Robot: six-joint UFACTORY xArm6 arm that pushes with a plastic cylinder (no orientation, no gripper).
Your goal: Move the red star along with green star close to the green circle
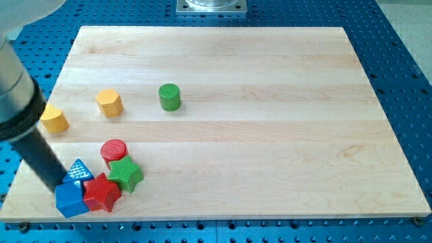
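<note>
The red star (102, 193) lies near the view's bottom left, touching the green star (125, 174) just up and to its right. The green circle (169, 96) stands apart, higher up and right of them. My rod comes down from the view's upper left, and my tip (58, 185) sits at the left of the cluster, against the blue cube (71, 198) and beside the blue triangle (79, 170), left of the red star.
A red circle (113, 150) sits just above the green star. Two yellow blocks lie at the left, one (109, 102) left of the green circle, the other (55, 119) near the board's left edge. The board's bottom edge (216, 217) is close below the cluster.
</note>
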